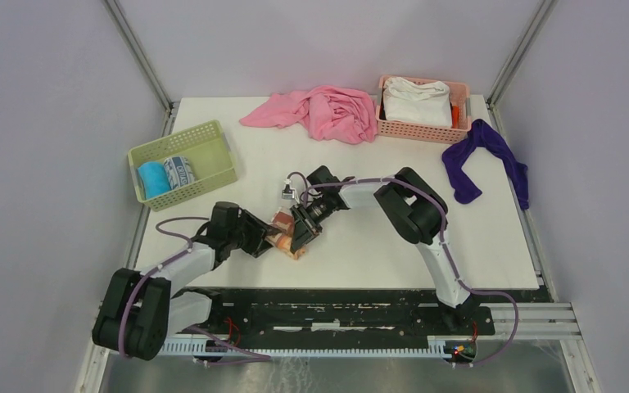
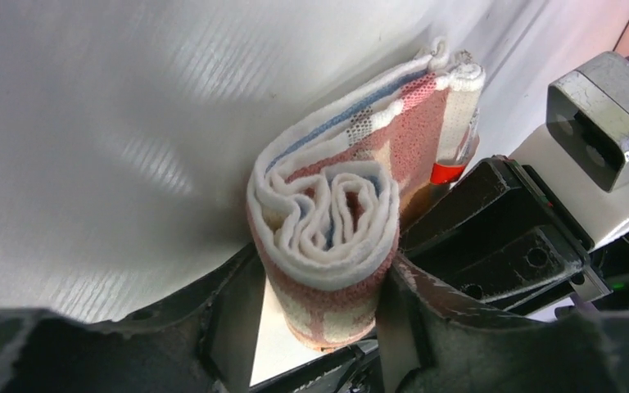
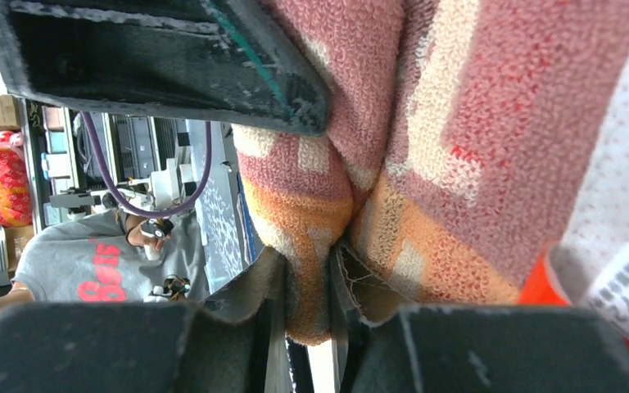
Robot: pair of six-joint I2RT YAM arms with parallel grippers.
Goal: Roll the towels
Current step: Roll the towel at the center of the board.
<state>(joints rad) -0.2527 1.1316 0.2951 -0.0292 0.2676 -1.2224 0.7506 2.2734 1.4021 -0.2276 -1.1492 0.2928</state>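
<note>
Now, where is the checked towel (image 2: 328, 221)? — M.

Near centre of the tabletop (image 1: 377, 246), between the two arms. It is rolled; the left wrist view shows the spiral end-on, with cream layers inside and a pink and cream check outside. — K.

Left pincer (image 1: 274, 240)? — M.

One finger sits on each side of the roll's near end, and both touch the cloth. Entered as pinching the checked towel. — K.

Right pincer (image 3: 307, 286)? — M.

Its fingers are almost together and nip a fold of the same towel, pink and orange weave. It comes in from the right, at the roll's far-right side. An orange tag (image 2: 446, 172) shows at that end, next to the right pincer. — K.

Is the roll lifted or resting? — M.

Cannot tell from these views. — K.

Other towels? — M.

Both are rolled and lie side by side in the green basket (image 1: 225, 151) at the left edge. The blue towel (image 1: 153, 178) is on the left and the print towel (image 1: 180, 172) on the right. They are well apart from the arms. — K.

Rest of the tabletop? — M.

The pink cloth (image 1: 328, 113) lies bunched at far centre. Just to its right is the pink basket (image 1: 414, 129), with the white cloth (image 1: 416, 100) inside. The purple cloth (image 1: 483, 151) is draped at the right edge. — K.
</note>
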